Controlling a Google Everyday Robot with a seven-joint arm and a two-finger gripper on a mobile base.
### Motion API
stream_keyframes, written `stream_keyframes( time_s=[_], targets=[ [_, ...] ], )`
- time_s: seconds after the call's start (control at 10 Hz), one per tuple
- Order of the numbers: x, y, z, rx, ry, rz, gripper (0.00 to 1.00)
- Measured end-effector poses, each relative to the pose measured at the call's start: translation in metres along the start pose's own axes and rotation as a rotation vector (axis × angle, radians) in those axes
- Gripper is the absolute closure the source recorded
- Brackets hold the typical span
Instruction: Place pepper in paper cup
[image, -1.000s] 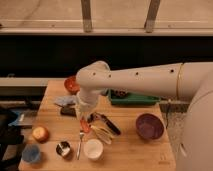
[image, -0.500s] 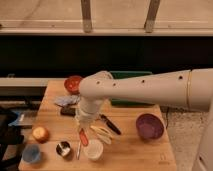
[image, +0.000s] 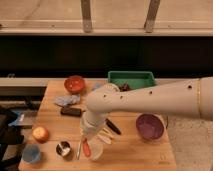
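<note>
My gripper (image: 89, 139) hangs at the end of the white arm, low over the front middle of the wooden table (image: 137, 152). It is shut on the pepper (image: 86, 147), a slim red-orange chili that points down from it. The pepper's tip is at the left rim of the white paper cup (image: 96, 151), which stands right under the gripper and is partly hidden by it. I cannot tell whether the tip is inside the cup.
A fork (image: 79, 149) lies just left of the cup, with a metal cup (image: 63, 148), a blue cup (image: 31, 153) and an apple (image: 40, 133) further left. A purple bowl (image: 150, 126) is at right, a green bin (image: 131, 80) and red bowl (image: 75, 83) at the back.
The gripper has come forward and down with the pepper, from above the table's middle to just over the paper cup.
</note>
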Motion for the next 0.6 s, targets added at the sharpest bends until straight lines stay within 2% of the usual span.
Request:
stream_keyframes(
  time_s=[0.3,0.6],
  targets=[
    [0.001,-0.011,0.000,0.008,-0.031,0.019,1.00],
    [-0.013,-0.023,-0.005,0.025,-0.043,0.014,1.00]
  ],
)
